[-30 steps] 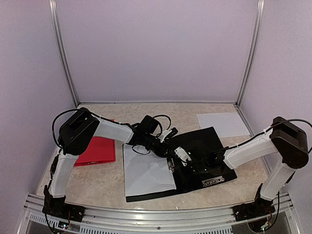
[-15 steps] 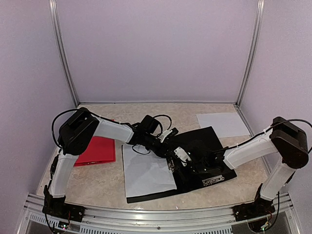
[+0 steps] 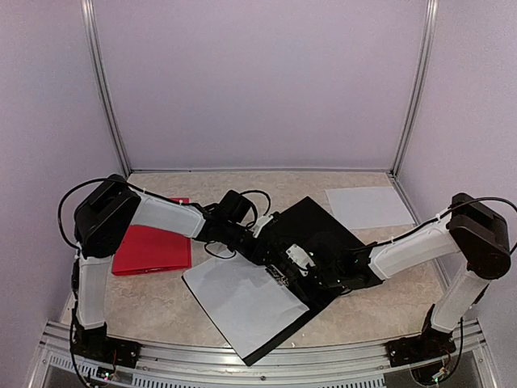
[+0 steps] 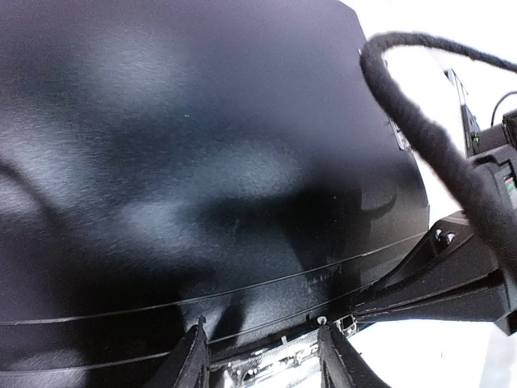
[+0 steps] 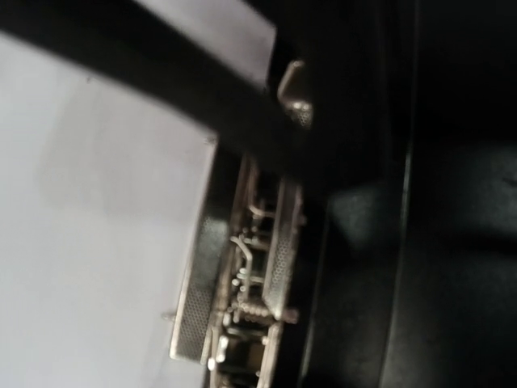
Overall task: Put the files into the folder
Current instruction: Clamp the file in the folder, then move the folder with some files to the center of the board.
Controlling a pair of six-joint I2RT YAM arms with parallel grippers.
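So your black folder [image 3: 319, 234] just swung round. A second ago it sat roughly square to the front rail, and now it lies diagonally with one corner poking at the rail. The white sheet [image 3: 242, 295] rode along and is lying flat on the folder's open left flap, so I'd count that file as in.

Your left pincer [image 4: 260, 335] was clenched a moment back. Now it's parted over the folder's far cover, with nothing pinched that I can see.

The right pincer [image 3: 319, 271] is clenched down at the folder's middle, right by the metal clip [image 5: 242, 299]. I can't tell if it's actually nipping anything.

There's still another sheet [image 3: 367, 206] out past the folder's far right corner, so you're not done, and the folder is still lying open.

Material-wise:
- The cover is matte black plastic, faintly pebbled, with two thin crease lines near the spine.
- The clip is shiny perforated steel with a little spring.
- The paper is thin, plain and flat.
- The table [image 3: 161, 311] looks like beige marble.
- A red folder [image 3: 153, 250] sits left of the black one.
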